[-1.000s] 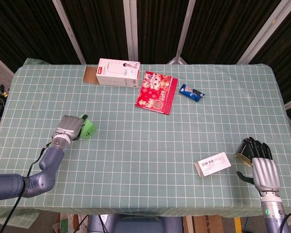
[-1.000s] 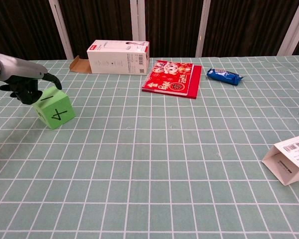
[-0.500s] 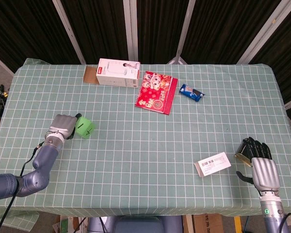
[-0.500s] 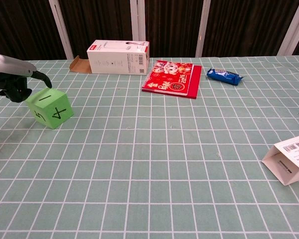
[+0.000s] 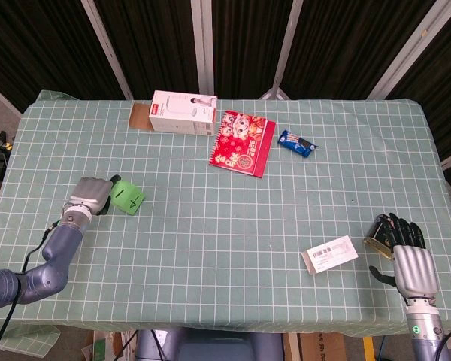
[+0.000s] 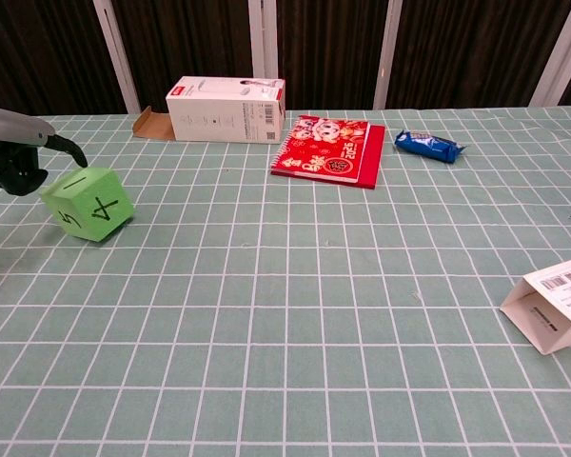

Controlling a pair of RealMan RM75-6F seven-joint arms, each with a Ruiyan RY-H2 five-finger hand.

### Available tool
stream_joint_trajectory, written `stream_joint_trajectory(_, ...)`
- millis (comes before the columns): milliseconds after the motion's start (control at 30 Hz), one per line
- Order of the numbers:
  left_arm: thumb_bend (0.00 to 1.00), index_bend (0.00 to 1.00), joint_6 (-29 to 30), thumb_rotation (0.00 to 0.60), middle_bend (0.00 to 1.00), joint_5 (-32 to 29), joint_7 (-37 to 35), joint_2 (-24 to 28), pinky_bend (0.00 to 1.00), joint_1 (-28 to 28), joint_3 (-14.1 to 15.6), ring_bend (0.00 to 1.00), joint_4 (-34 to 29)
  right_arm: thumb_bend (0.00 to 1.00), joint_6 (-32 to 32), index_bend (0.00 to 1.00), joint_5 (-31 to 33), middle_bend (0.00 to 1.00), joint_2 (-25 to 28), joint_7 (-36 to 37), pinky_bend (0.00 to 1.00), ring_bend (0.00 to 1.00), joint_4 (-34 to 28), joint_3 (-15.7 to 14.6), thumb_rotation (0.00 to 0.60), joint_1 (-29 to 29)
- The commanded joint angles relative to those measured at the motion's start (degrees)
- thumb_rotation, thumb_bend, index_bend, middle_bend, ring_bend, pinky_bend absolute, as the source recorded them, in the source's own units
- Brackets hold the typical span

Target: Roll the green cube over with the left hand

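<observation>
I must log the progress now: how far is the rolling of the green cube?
Done: the left hand has reached the green cube. In hand: its fingers are at the cube's upper left edge, and the cube sits tilted, mid-roll. Left: letting it settle flat on a new face. The right hand rests idle.

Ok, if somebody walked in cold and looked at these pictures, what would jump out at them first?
Probably the bright green cube with black numbers on its faces, near the table's left edge, with the left robot hand right beside it. Next, the red notebook at the far middle, next to a white box. The right robot hand sits at the near right corner, holding nothing.
</observation>
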Motion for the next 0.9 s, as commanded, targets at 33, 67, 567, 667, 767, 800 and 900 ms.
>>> stream_joint_trajectory(33, 0.91, 0.13, -0.5, 0.6, 0.82, 1.8, -1.9, 0.9, 0.82, 1.0, -0.5, 0.75, -0.3, 0.19, -0.3, 0.08, 0.1, 0.01, -0.1, -0.1, 0.02, 0.0, 0.0, 0.0, 0.6, 0.1)
stream_joint_trajectory(67, 0.91, 0.13, -0.7, 0.6, 0.82, 2.3, -2.4, 1.1, 0.82, 1.2, -0.6, 0.75, -0.3, 0.19, -0.3, 0.08, 0.1, 0.01, -0.2, -0.1, 0.02, 0.0, 0.0, 0.0, 0.6, 0.2)
stream_joint_trajectory(567, 0.91, 0.13, 2.6, 0.6, 0.82, 5.0, -2.5, -2.6, 0.82, 1.2, -2.6, 0.75, 1.0, 0.19, -1.7, 0.08, 1.1, 0.01, -1.1, -0.1, 0.02, 0.0, 0.7, 0.2, 0.6, 0.9)
stream_joint_trajectory(667, 0.91, 0.13, 2.8, 0.6, 0.82, 3.5, -1.6, -3.7, 0.82, 0.8, -2.7, 0.75, 1.9, 0.19, -1.6, 0.08, 1.2, 0.01, -1.1, 0.0, 0.02, 0.0, 0.7, 0.3, 0.6, 0.9)
stream_joint_trajectory(767, 0.91, 0.13, 3.2, 0.6, 0.82, 1.3, 0.5, -4.9, 0.82, 0.1, -2.3, 0.75, 3.1, 0.19, -1.6, 0.08, 1.3, 0.01, -1.0, 0.1, 0.02, 0.0, 0.7, 0.3, 0.6, 0.8)
stream_joint_trajectory(800, 0.91, 0.13, 3.4, 0.6, 0.82, 0.7, 0.9, -5.2, 0.82, -0.1, -2.3, 0.75, 3.5, 0.19, -1.7, 0.08, 1.4, 0.01, -1.0, 0.0, 0.02, 0.0, 0.7, 0.3, 0.6, 0.8)
stream_joint_trajectory(900, 0.91, 0.13, 3.2, 0.6, 0.82, -0.4, 1.2, -5.9, 0.82, -0.2, -2.6, 0.75, 4.2, 0.19, -1.8, 0.08, 1.5, 0.01, -1.0, 0.0, 0.02, 0.0, 0.7, 0.3, 0.6, 0.9)
